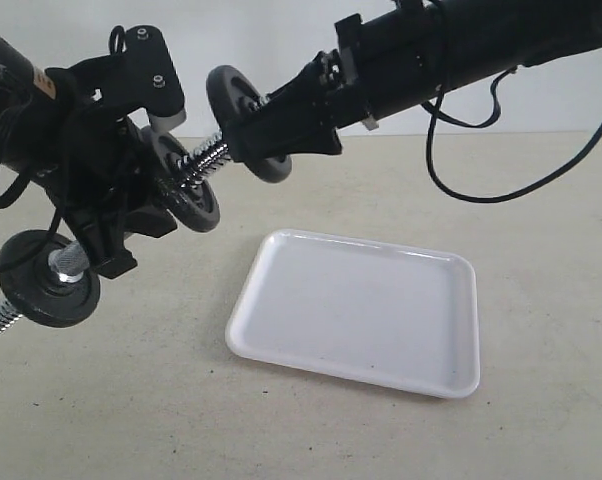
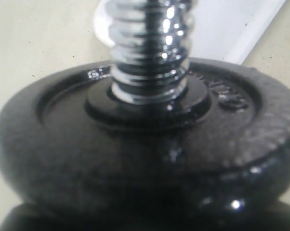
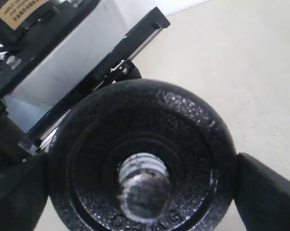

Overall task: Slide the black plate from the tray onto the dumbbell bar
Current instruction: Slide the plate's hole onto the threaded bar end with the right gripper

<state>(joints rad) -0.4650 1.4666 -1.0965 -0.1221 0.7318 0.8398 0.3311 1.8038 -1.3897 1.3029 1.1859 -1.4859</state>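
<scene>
My right gripper (image 1: pixel 253 132) is set wide around the black plate (image 1: pixel 228 92), holding it by its rim in the air. In the right wrist view the fingers (image 3: pixel 268 192) flank the plate (image 3: pixel 183 120), and the threaded end of the dumbbell bar (image 3: pixel 144 185) pokes through its centre hole. The dumbbell bar (image 1: pixel 209 157) slants up to the right, held by my left gripper (image 1: pixel 116 230) between two black discs (image 1: pixel 49 278) (image 1: pixel 189 198). The left wrist view shows a disc (image 2: pixel 135 159) and chrome thread (image 2: pixel 150 57). The white tray (image 1: pixel 356 310) lies on the table with nothing in it.
The table is beige, with the tray at centre right. A black cable (image 1: pixel 481 190) hangs from the right arm above the table's far side. A corner of the tray (image 2: pixel 231 24) shows behind the bar in the left wrist view.
</scene>
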